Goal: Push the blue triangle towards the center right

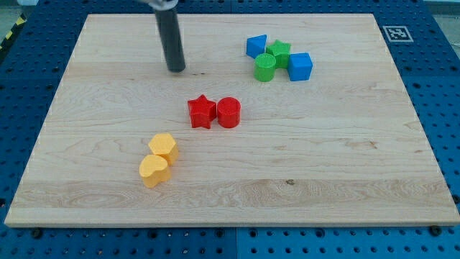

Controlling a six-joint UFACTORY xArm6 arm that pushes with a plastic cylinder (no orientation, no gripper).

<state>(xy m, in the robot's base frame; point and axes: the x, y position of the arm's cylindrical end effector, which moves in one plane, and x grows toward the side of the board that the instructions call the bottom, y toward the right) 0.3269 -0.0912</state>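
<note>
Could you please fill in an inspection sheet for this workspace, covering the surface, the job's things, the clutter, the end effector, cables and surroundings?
Surface: wooden board, flat, pale.
Job's things: blue triangle at the view's top, right of centre, leftmost in a cluster with the green star, green cylinder and blue cube.
Clutter: red star beside red cylinder near the centre; two yellow blocks, close together, at the view's lower left.
End effector: my tip on the board, apart from every block, to the view's left of the blue triangle.
Cables: nothing seen.
Surroundings: blue perforated table; marker tag at the view's top right.
</note>
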